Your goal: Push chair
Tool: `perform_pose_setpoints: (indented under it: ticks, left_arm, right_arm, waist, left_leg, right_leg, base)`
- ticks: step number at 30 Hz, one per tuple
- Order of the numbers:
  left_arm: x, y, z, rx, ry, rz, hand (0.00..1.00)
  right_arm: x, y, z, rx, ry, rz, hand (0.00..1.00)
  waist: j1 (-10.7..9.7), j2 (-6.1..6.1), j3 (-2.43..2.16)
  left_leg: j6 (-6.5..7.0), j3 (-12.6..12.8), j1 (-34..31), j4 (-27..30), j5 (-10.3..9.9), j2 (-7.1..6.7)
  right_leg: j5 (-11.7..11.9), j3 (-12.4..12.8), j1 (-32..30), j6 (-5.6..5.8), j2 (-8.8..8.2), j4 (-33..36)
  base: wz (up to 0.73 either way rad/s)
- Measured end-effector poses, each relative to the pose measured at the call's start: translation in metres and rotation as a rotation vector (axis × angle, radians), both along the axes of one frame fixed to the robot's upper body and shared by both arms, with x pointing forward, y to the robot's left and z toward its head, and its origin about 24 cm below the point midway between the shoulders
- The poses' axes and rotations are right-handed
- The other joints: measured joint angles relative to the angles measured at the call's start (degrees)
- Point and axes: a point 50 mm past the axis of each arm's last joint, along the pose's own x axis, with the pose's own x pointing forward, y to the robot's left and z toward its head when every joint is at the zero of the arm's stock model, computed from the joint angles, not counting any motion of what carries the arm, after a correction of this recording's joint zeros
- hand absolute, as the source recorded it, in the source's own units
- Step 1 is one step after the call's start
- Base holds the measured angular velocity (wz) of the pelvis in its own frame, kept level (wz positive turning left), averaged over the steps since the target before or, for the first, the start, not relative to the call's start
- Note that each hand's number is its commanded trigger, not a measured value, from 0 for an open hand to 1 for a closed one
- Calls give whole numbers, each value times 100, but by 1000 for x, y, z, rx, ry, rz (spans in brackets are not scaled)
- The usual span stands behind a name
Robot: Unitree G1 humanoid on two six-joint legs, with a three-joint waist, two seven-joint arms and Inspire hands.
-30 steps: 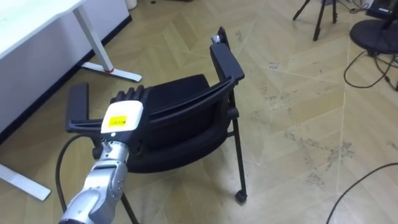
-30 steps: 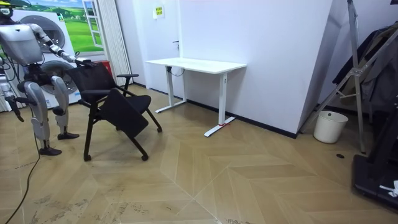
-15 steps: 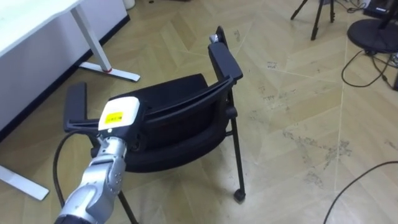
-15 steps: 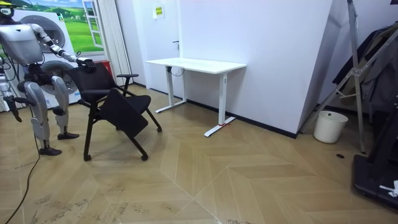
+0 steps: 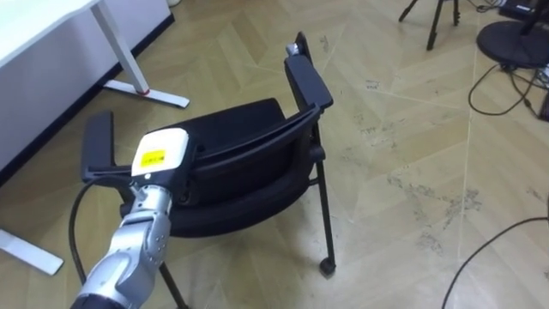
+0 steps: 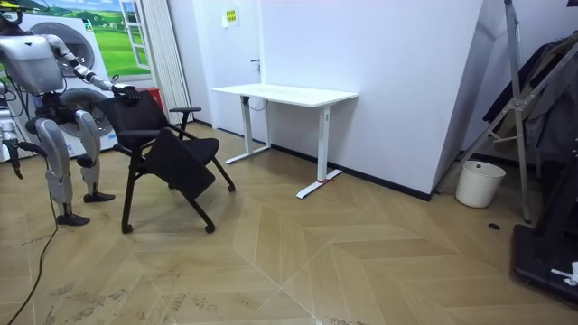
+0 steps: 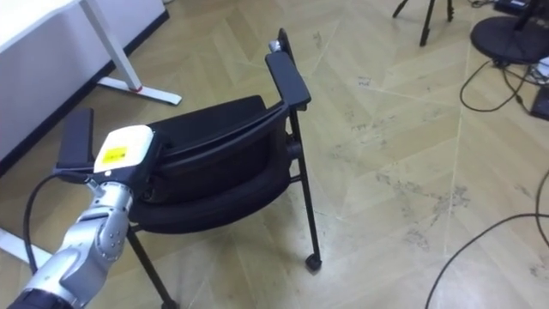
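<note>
The white worktop (image 5: pixel 39 21) stands at the left. The left hand (image 5: pixel 159 153) rests on the top of the chair (image 5: pixel 244 184) back. The chair stands on the floor beside the worktop. Step in hand: grasping the chair back. The next move probably calls for steady forward pressure without tipping the chair.

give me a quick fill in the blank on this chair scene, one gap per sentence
1. The robot's left hand rests on top of the chair's ___.
2. The chair's seat and arms are ___ in colour.
3. The desk by the wall has a ___ top.
4. In the room view, the bin stands on the view's ___ side.

Missing words: backrest; black; white; right
</note>
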Motion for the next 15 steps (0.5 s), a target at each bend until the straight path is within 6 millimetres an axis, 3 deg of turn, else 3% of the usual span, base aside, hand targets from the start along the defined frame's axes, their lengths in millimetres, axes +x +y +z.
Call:
perform_pose_setpoints:
  ticks: [3, 5, 8, 11, 15]
  left_arm:
    - [0, 2, 1, 8, 1, 6, 100]
    - [1, 3, 2, 12, 6, 9, 100]
    - [1, 1, 3, 19, 5, 0, 100]
    - [2, -1, 6, 33, 4, -11, 100]
    - [3, 0, 6, 41, 11, -9, 100]
  right_arm:
    - [35, 0, 22, -148, -119, 153, 0]
    - [64, 3, 46, -286, -239, 270, 0]
    - [90, 9, 71, -426, -350, 363, 0]
    - [107, 22, 92, -542, -437, 483, 0]
    - [121, 36, 104, -637, -483, 600, 0]
  waist:
    - [19, -45, 4]
    - [23, -75, 4]
    - [134, -139, -8]
    - [169, -221, -22]
    - [169, -248, -20]
  left_leg:
    - [0, 1, 17, 23, 0, 1]
    - [0, 6, 24, 41, 0, 3]
    - [0, 41, 72, 39, 0, 11]
    - [0, 42, 71, 39, 0, 12]
    - [0, 41, 51, 40, 0, 12]
  right_leg:
    - [0, 8, -4, 0, 4, 13]
    - [0, 8, -12, 0, 3, 29]
    - [0, 51, -8, 0, 16, 86]
    - [0, 49, -10, 0, 15, 87]
    - [0, 43, -12, 0, 13, 94]
  base:
    - [-3]
    - [0]
    - [-9]
    - [-1]
    - [0]
